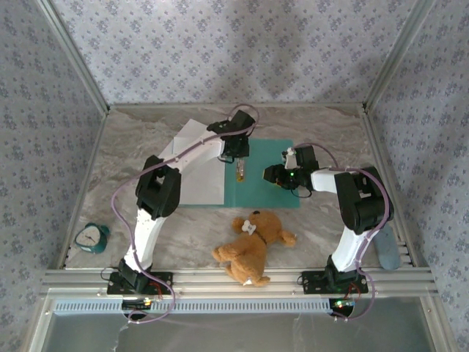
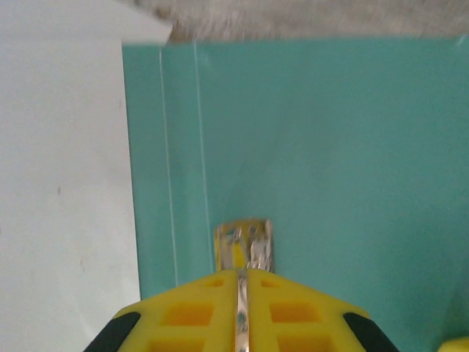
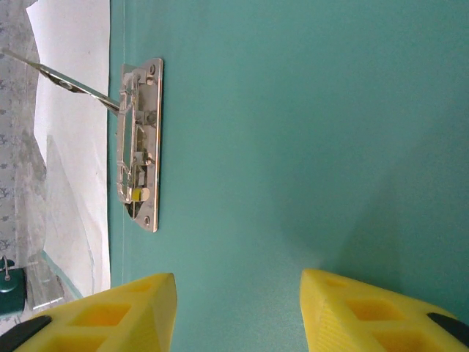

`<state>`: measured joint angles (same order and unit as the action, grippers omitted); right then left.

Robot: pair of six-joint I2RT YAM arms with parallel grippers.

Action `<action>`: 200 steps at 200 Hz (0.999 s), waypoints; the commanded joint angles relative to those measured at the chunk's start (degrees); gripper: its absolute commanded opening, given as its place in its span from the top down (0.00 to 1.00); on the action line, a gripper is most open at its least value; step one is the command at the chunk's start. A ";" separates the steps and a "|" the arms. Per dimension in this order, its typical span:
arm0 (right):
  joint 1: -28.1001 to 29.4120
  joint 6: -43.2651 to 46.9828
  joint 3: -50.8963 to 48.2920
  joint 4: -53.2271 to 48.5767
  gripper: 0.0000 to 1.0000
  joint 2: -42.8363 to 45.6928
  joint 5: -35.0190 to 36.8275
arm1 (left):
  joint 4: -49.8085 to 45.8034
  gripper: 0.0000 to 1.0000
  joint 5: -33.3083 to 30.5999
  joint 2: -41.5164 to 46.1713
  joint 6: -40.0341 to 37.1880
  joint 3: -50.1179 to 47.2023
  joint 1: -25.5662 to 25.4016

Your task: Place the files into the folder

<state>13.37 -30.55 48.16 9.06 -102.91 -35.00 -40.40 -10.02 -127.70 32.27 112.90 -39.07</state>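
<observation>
The open folder [image 1: 256, 194] lay mid-table, toward the far edge, its teal right half bare. The right gripper [image 3: 238, 293] hovered over it, half open. The left gripper [image 2: 240, 282] pinched the raised clip lever [image 3: 66, 82]. Beyond, the files [image 1: 201, 183] lay skewed along the folder's left side, seemingly not yet clipped in.

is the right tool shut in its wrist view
No, the right tool has its yellow fingers well apart, with the bare teal folder showing between them.

Files [image 1: 201, 183] left of folder [image 1: 272, 189], teddy bear [image 1: 253, 246] in front, clock [image 1: 91, 237] far left
</observation>
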 commanded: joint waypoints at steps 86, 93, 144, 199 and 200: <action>-0.42 0.17 2.40 -12.58 0.50 1.67 4.75 | -15.51 0.84 4.54 -4.39 -6.52 24.02 2.62; -0.29 0.41 2.84 -13.47 0.50 1.92 5.27 | -15.92 0.84 4.82 -2.85 -6.52 23.15 2.67; -0.14 0.86 3.81 -16.10 0.50 3.84 8.79 | -5.00 0.82 9.98 13.72 -3.62 -4.62 0.85; -0.11 1.46 6.14 -17.57 0.50 2.98 9.33 | 4.27 0.83 11.12 18.71 0.20 -25.24 -3.15; -0.10 1.46 6.19 -17.62 0.50 2.94 9.34 | 4.36 0.82 11.19 18.58 0.22 -25.39 -3.18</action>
<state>13.21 -30.35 51.64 -5.54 -100.05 -27.14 -41.43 -0.80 -108.49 30.09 92.27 -41.10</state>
